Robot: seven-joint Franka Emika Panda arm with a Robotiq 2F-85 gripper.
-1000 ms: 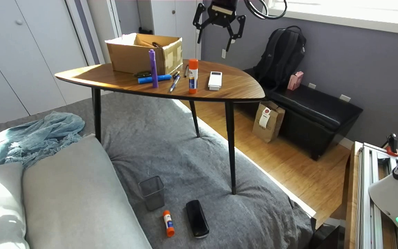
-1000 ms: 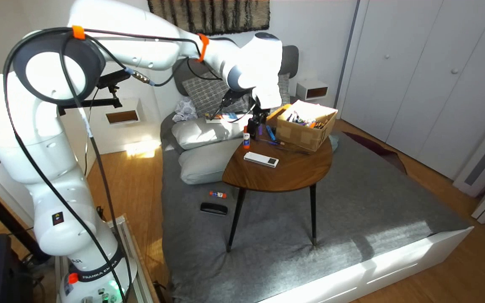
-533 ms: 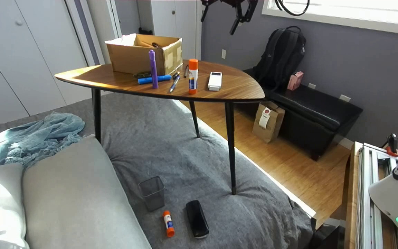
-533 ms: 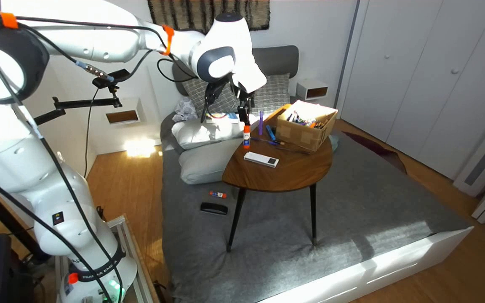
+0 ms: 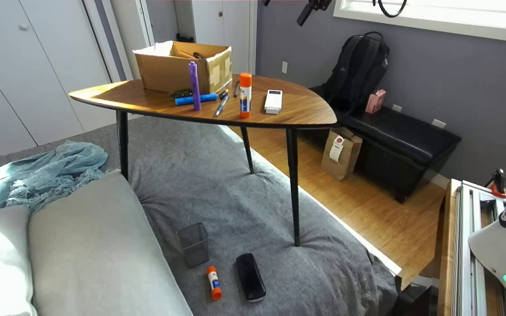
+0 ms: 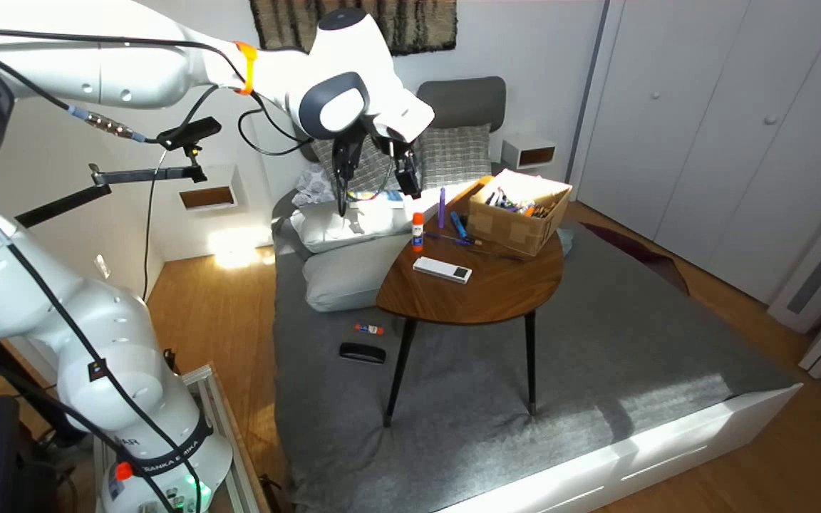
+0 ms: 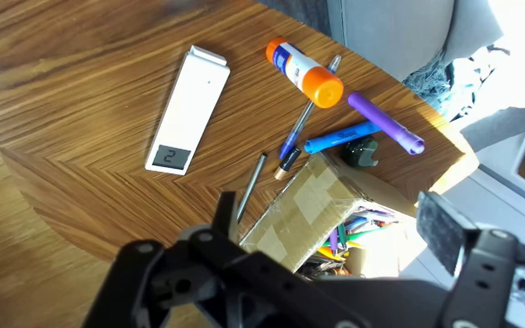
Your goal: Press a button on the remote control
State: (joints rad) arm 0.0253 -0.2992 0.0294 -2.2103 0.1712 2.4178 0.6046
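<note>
My fingers stand wide apart, and in the wrist view the cardboard box shows beyond the gap of my gripper. Taking that gap as the clock's centre, I see a blue marker lying just past twelve, a glue stick standing farther out just short of twelve, and a purple marker standing at one. A pen lies between eleven and twelve, a thin grey stick at about ten. The dark thing beside the blue marker is too shadowed for me to name. The white remote control lies flat at ten on the wooden table, well apart from my fingers, its screen at the seven-o'clock end. In both exterior views I hang in the air, apart from the table.
</note>
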